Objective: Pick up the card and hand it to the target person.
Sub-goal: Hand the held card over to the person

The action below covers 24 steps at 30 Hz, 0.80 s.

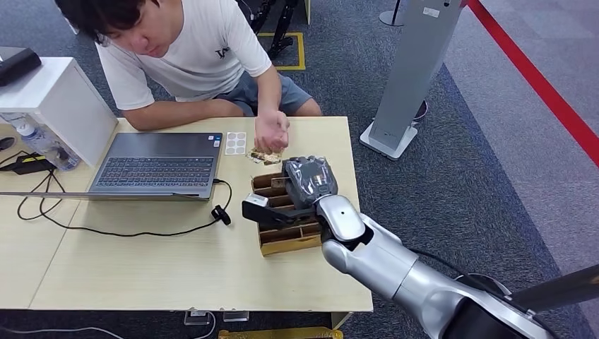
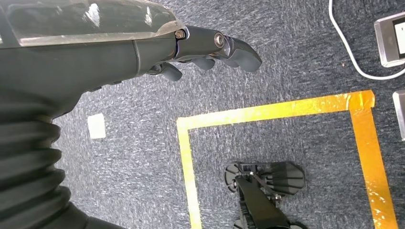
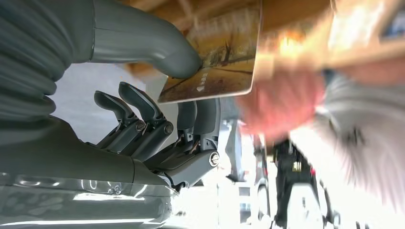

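Right robot hand [image 3: 157, 119] pinches the card [image 3: 217, 55], long axis toward the person's hand [image 1: 271, 132].

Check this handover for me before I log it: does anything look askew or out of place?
Nothing stands out. The right hand pinches the card between thumb and fingers above the cardboard organiser, and the person's hand is near but has not reached it yet. The laptop sits squarely on the table.

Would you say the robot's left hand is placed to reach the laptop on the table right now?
Probably not: the left hand hangs over carpet and yellow floor tape, away from the laptop on the table.
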{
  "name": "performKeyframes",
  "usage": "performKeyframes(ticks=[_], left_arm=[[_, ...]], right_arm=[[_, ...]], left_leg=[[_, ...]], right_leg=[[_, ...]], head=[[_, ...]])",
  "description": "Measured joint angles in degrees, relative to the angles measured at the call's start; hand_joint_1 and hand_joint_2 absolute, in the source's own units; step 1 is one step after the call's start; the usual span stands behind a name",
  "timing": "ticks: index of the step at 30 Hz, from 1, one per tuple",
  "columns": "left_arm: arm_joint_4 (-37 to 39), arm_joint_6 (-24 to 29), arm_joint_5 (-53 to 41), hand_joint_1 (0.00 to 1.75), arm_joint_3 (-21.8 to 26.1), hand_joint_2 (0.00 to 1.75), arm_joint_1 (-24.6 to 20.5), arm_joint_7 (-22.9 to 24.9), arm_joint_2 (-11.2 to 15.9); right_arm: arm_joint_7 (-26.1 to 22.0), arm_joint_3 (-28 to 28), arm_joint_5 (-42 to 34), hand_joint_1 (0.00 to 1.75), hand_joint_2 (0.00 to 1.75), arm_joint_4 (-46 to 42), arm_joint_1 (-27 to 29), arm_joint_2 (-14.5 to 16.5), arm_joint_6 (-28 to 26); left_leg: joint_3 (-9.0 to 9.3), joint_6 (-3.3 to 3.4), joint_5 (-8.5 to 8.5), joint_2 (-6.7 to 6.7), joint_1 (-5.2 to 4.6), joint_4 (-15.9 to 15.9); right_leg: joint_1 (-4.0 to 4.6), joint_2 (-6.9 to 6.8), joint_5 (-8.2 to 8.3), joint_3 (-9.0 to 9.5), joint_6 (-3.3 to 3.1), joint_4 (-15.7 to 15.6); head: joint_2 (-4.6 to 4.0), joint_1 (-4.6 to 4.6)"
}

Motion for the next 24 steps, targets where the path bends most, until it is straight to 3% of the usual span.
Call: performKeyframes(ticks=[12, 24], left_arm=[[0.0, 0.15, 0.28, 0.0, -0.01, 1.75, 0.15, 0.15, 0.0], [0.0, 0.15, 0.38, 0.0, -0.01, 1.75, 0.13, 0.15, 0.0]], right_arm=[[2.43, -4.79, 1.77, 1.71, 1.75, -16.68, -2.84, -3.87, -1.15], [1.59, -5.44, 1.12, 1.71, 1.75, -20.08, -1.58, -5.08, -2.27]], left_leg=[[0.0, 0.0, 0.0, 0.0, 0.0, 0.03], [0.0, 0.0, 0.0, 0.0, 0.0, 0.03]], right_leg=[[0.0, 0.01, 0.01, 0.01, 0.0, 0.0], [0.0, 0.01, 0.01, 0.01, 0.0, 0.0]], head=[[0.0, 0.02], [0.0, -0.01]])
